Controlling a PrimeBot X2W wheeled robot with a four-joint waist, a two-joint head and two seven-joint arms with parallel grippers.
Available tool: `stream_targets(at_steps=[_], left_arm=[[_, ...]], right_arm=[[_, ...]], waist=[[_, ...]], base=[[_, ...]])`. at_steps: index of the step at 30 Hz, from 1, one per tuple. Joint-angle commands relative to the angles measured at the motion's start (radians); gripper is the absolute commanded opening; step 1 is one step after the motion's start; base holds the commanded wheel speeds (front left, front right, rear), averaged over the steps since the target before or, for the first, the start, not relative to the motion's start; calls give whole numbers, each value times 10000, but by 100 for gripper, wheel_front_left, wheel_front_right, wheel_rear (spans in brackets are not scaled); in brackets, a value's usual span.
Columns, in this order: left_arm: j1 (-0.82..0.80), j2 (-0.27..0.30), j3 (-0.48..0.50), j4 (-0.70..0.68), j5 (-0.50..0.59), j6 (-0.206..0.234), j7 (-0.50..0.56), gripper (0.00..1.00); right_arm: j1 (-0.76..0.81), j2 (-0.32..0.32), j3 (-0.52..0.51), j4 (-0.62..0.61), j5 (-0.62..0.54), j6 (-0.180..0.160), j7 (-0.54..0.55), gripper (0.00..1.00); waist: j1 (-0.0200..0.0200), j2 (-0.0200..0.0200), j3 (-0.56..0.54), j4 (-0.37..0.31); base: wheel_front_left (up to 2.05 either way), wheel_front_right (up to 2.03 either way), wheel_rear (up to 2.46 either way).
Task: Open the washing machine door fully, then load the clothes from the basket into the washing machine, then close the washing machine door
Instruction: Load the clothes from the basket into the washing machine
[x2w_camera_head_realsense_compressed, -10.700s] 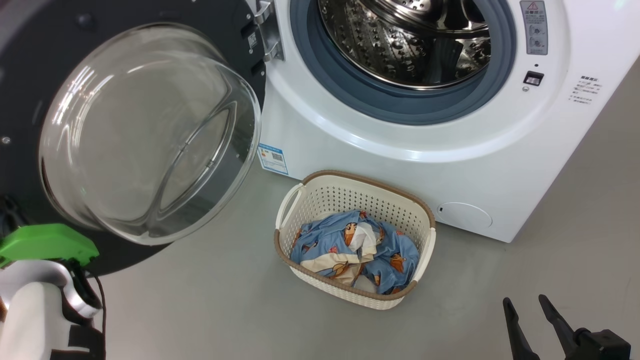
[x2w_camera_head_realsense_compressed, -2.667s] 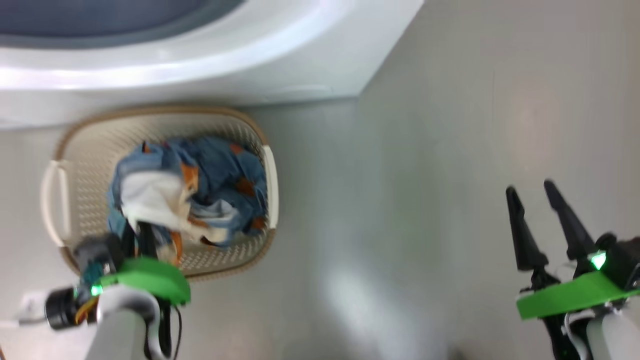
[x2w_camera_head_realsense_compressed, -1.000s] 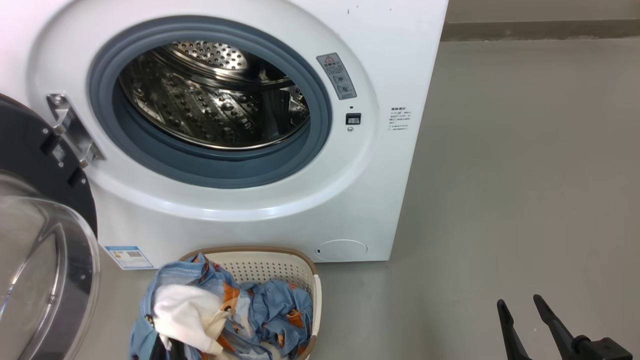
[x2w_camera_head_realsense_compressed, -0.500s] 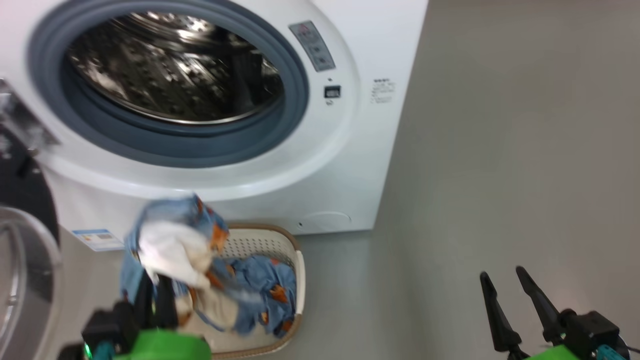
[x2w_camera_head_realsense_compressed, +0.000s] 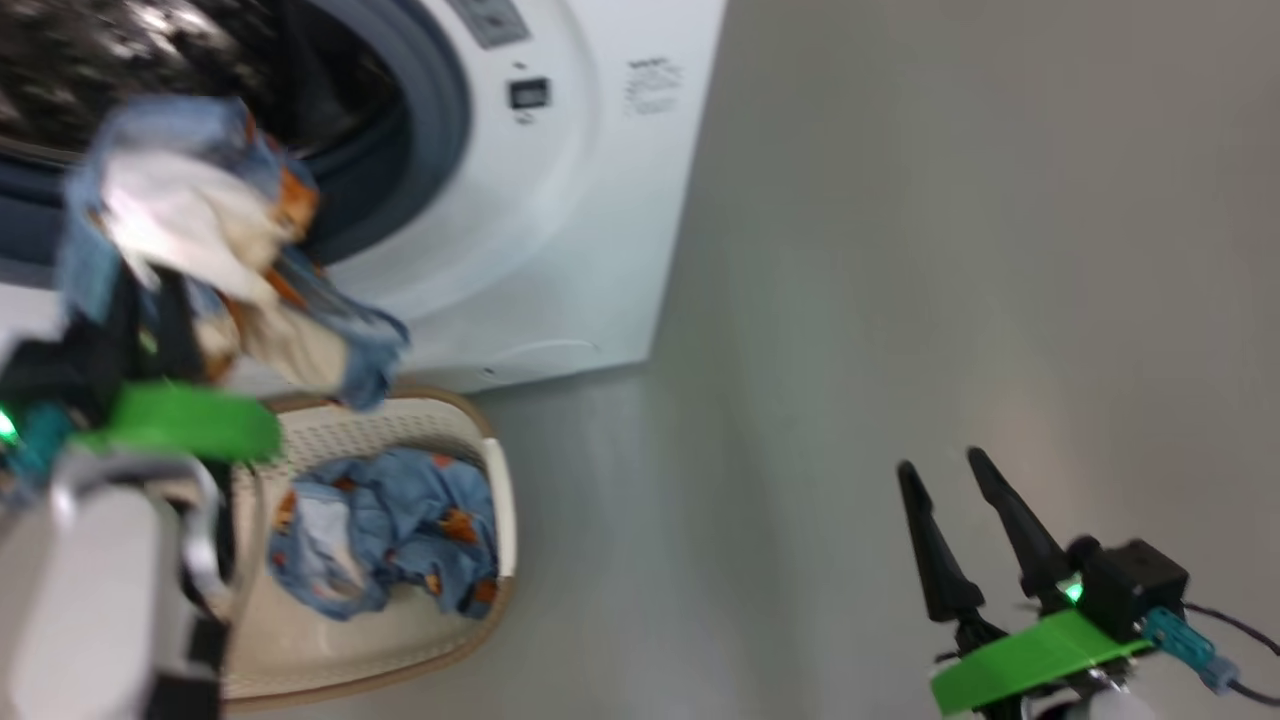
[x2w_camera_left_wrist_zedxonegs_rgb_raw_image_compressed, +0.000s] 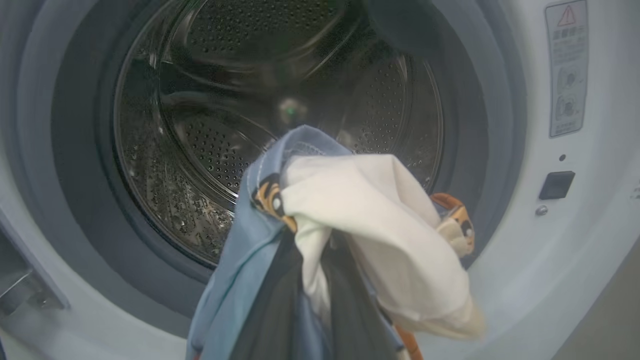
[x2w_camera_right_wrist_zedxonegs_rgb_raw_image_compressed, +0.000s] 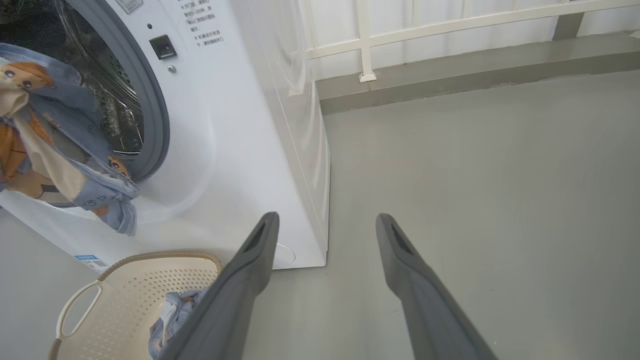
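Fingers (x2w_camera_left_wrist_zedxonegs_rgb_raw_image_compressed: 272, 310) of the left gripper (x2w_camera_left_wrist_zedxonegs_rgb_raw_image_compressed: 314, 250) are clenched on a bunch of the clothes (x2w_camera_left_wrist_zedxonegs_rgb_raw_image_compressed: 390, 225), and the cloth drapes over both tips and hides them. The bunch is light blue, with a large cream-white patch on top and orange-brown figures at its edges. It is held up right in front of the open mouth of the washing machine (x2w_camera_head_realsense_compressed: 560, 200), level with the lower half of the opening. Around that opening runs the grey-blue seal (x2w_camera_left_wrist_zedxonegs_rgb_raw_image_compressed: 75, 190), and behind the cloth lies the steel drum (x2w_camera_left_wrist_zedxonegs_rgb_raw_image_compressed: 210, 140), dark and dotted with holes.

In the right wrist view a tail of the held cloth hangs down past the bottom of the seal and ends above the basket (x2w_camera_right_wrist_zedxonegs_rgb_raw_image_compressed: 115, 300), apart from its rim. The basket stands on the floor (x2w_camera_head_realsense_compressed: 900, 250) just in front of the machine, below the left gripper. More blue pieces (x2w_camera_head_realsense_compressed: 400, 530) lie crumpled in its bottom.

On the white front, right of the opening, sit a grey warning sticker (x2w_camera_left_wrist_zedxonegs_rgb_raw_image_compressed: 567, 70) and a small black square (x2w_camera_left_wrist_zedxonegs_rgb_raw_image_compressed: 556, 185). The right gripper (x2w_camera_head_realsense_compressed: 940, 462) is well off to the right over bare floor, its two fingers spread apart with nothing between them. Beyond the machine's side a white railing (x2w_camera_right_wrist_zedxonegs_rgb_raw_image_compressed: 365, 40) runs along the wall.
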Motion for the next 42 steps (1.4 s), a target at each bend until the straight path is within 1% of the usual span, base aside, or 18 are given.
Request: stream_targets(at_steps=[1,8,15,21,23,28,32,34,36,38,40,42], left_arm=[[-680,506,416,104,168,53,-4,0],[-3228,1340,626,2221,346,128,131,0],[-5778,1945,505,4029,632,162,61,0],[-7586,2333,312,4912,926,235,-25,0],[-8098,2428,205,5115,1010,162,-41,0],[-8964,2733,-18,5466,1267,113,-57,0],[-9673,2900,76,5485,1226,238,-61,0],[-9939,2948,187,5312,1114,266,-62,0],[-10056,2871,360,5028,825,53,-62,0],[-10084,2947,324,4724,853,-99,-63,0],[-10084,2955,356,4363,849,-144,-63,0],[-9987,2930,397,3953,886,-77,-63,0]], right_arm=[[-300,-33,343,-154,81,16,-49,100],[-656,-134,799,4,359,16,-49,100],[-952,-373,1204,108,630,16,-49,100],[-1068,-506,1436,116,859,16,-49,100],[-1070,-544,1435,93,906,16,-49,100],[-1104,-643,1659,68,961,16,-49,100],[-1107,-718,1701,-14,1053,16,-49,100],[-1106,-727,1657,-29,1102,16,-49,100],[-1074,-709,1616,-36,1180,16,-49,100],[-1077,-685,1598,-77,1242,16,-49,100],[-1108,-697,1605,-122,1272,16,-49,100],[-1144,-719,1610,-175,1275,16,-49,100]], waist=[[0,0,1014,-1017],[0,0,2058,-1582],[0,0,3158,-1788],[0,0,3878,-1852],[0,0,4069,-1865],[0,0,4355,-1955],[0,0,4602,-2007],[0,0,4701,-2037],[0,0,4742,-2044],[0,0,4769,-2053],[0,0,4788,-2046],[0,0,4812,-2023]], base=[[0,0,0],[0,0,0],[0,0,0],[0,0,0],[0,0,0],[0,0,0],[0,0,0],[0,0,0],[0,0,0],[0,0,0],[0,0,0],[0,0,0]])
